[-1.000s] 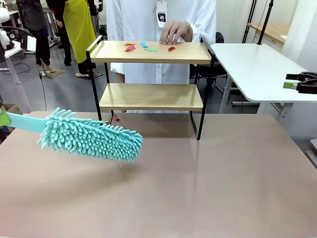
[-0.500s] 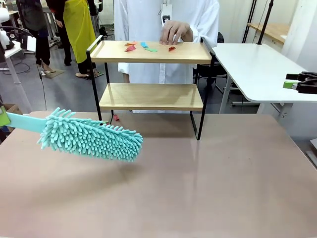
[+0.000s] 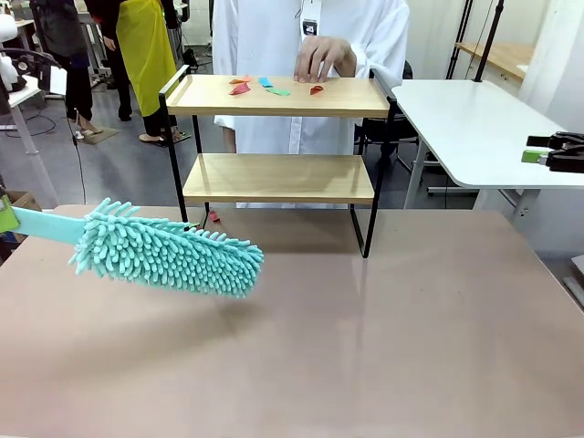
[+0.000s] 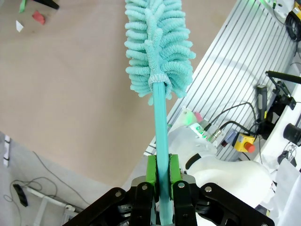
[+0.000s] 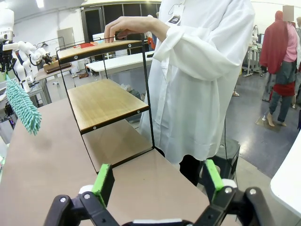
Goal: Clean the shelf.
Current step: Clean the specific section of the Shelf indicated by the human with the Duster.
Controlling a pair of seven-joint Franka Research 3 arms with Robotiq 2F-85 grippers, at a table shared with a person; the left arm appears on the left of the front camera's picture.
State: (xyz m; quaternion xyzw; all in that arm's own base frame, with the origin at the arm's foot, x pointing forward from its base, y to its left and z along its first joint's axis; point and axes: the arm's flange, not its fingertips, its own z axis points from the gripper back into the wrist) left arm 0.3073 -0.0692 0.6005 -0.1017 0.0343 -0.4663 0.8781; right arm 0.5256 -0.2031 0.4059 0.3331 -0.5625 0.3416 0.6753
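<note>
Front: one shelf with two boards stands beyond the left tool, to its right; five scraps lie on top, one hand at the far edge; the surface ahead is open; the duster is unmoved, the person has shifted slightly.
Left wrist: the tool pinches the duster's handle.
Right wrist: the right tool is spread; the shelf is ahead and to its left.

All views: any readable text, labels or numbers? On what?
None readable.
Badge on the person's coat: print too small and blurred.
Yellow button box in the left wrist view: no legible lettering.
Shelf: no print seen.
</note>
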